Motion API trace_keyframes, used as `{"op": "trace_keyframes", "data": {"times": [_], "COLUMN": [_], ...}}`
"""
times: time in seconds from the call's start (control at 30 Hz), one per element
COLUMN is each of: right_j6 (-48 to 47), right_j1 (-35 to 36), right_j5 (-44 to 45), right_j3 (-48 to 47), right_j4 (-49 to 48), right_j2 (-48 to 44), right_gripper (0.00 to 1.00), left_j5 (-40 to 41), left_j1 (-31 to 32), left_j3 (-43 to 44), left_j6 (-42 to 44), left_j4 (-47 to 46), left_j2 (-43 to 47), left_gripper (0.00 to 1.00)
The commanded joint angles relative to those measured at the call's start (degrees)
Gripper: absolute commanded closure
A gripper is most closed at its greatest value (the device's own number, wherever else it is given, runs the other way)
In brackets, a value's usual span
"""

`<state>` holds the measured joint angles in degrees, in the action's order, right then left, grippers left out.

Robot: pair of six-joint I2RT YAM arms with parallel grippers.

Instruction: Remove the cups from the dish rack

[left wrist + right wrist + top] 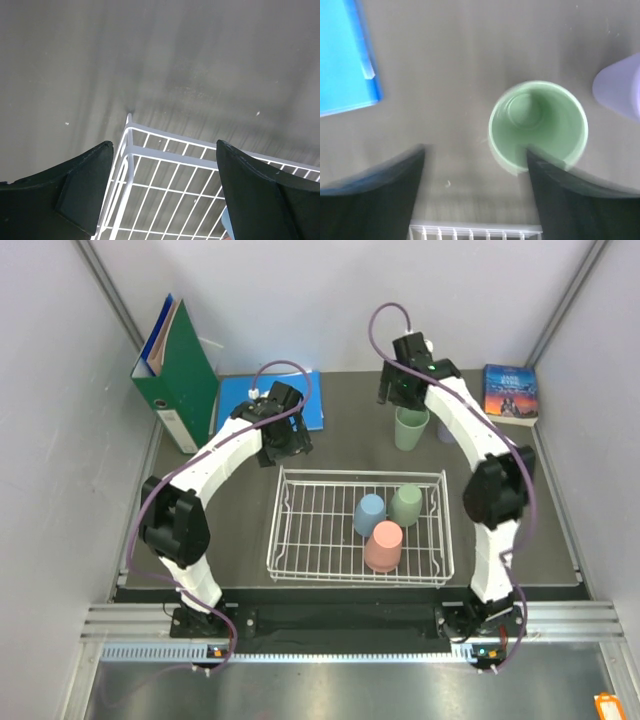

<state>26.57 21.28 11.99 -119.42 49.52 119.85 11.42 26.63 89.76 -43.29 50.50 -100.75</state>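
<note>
The right wrist view looks inside the green cup (530,115), standing upright, mouth up, beyond the dish rack (360,472). The left gripper (164,145) and the right gripper (475,152) both gape, gripping nothing.

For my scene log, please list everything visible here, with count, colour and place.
dish rack: 1, white wire, table centre
blue cup: 1, blue, in the rack
pink cup: 1, salmon, in the rack
green cups: 2, sage, one in rack, one upright behind it
lavender cup: 1, lavender, beside upright green cup
binder: 1, green, back left
folder: 1, blue, beside the binder
book: 1, dark cover, back right
left gripper: 1, black, open, over rack corner
right gripper: 1, black, open, over upright green cup
</note>
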Motion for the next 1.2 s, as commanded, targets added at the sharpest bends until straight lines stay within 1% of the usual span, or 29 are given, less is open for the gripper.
{"op": "trace_keyframes", "data": {"times": [0.0, 0.03, 0.07, 0.1, 0.13, 0.17, 0.2, 0.23, 0.27, 0.3, 0.33, 0.37, 0.43, 0.5, 0.53, 0.57, 0.63, 0.67, 0.8, 0.97, 1.17], "right_j6": [-2.0, -2.0, -2.0, -1.6, -1.3, -1.6, -2.0, -2.2, -2.2, -2.0, -2.4, -2.6, -2.7, -3.2, -3.0, -2.7, -2.3, -2.0, -1.9, -1.5, -1.5], "right_j1": [1.0, 1.0, 1.0, 1.1, 1.1, 1.2, 1.6, 1.7, 1.7, 1.7, 1.7, 1.9, 1.9, 1.9, 1.8, 1.9, 1.9, 1.9, 1.9, 1.9, 1.9], "right_j5": [-1.4, -0.6, 0.9, 4.1, 5.6, 6.5, 7.9, 8.8, 9.2, 8.2, 7.4, 6.0, 5.2, 3.7, 3.7, 4.5, 6.2, 7.6, 8.5, 8.1, 6.6], "right_j3": [11.5, 13.4, 14.7, 16.4, 17.3, 18.8, 23.9, 27.4, 31.0, 36.2, 37.3, 36.9, 36.8, 41.9, 44.0, 47.1, 48.8, 50.1, 52.3, 52.6, 52.3], "right_j4": [-13.8, -15.8, -15.7, -15.0, -13.8, -14.2, -15.8, -17.9, -23.2, -24.6, -24.7, -21.0, -16.3, -16.8, -17.3, -17.3, -15.3, -14.4, -12.0, -11.4, -11.1], "right_j2": [-21.4, -23.9, -26.0, -29.1, -30.6, -34.5, -36.9, -40.0, -46.1, -48.9, -50.8, -52.6, -54.0, -59.1, -63.0, -64.6, -67.7, -68.4, -71.4, -73.2, -73.4], "right_gripper": [0.01, 0.0, 0.0, 0.01, 0.0, 0.0, 0.0, 0.0, 0.0, 0.0, 0.0, 0.0, 0.0, 0.01, 0.0, 0.0, 0.0, 0.01, 0.0, 0.0, 0.0], "left_j5": [1.8, 3.2, 5.3, 10.5, 12.1, 12.7, 12.8, 12.6, 12.1, 11.9, 11.2, 10.9, 10.3, 9.3, 8.2, 7.3, 6.3, 5.9, 4.9, 1.0, -0.4], "left_j1": [1.2, 2.2, 3.7, 7.2, 8.9, 10.4, 12.7, 13.8, 14.9, 17.2, 18.5, 21.0, 23.3, 26.4, 27.2, 28.9, 30.7, 32.4, 35.8, 36.7, 36.9], "left_j3": [-1.3, -2.0, -2.0, -1.4, 0.9, 2.7, 4.8, 9.3, 11.5, 13.3, 16.4, 17.6, 19.8, 19.8, 19.5, 19.4, 19.1, 19.0, 19.2, 19.3, 18.5], "left_j6": [1.1, 2.8, 4.7, 8.6, 10.6, 12.1, 13.7, 14.5, 15.2, 16.7, 17.4, 18.3, 18.9, 20.1, 20.3, 21.2, 21.8, 22.6, 23.4, 23.3, 22.8], "left_j4": [-7.2, -10.6, -11.6, -12.3, -12.7, -11.9, -10.4, -9.1, -6.7, -5.9, -5.3, -4.9, -4.9, -6.5, -7.0, -7.3, -8.2, -8.7, -9.5, -10.6, -11.9], "left_j2": [7.6, 9.9, 10.9, 11.5, 11.5, 10.8, 9.9, 7.3, 6.0, 4.7, 2.4, 1.5, -0.6, -1.6, -1.9, -2.3, -3.3, -3.8, -7.1, -9.7, -12.7], "left_gripper": [0.13, 0.14, 0.12, 0.11, 0.09, 0.07, 0.04, 0.02, 0.01, 0.01, 0.01, 0.01, 0.01, 0.01, 0.01, 0.01, 0.01, 0.01, 0.01, 0.01, 0.01]}}
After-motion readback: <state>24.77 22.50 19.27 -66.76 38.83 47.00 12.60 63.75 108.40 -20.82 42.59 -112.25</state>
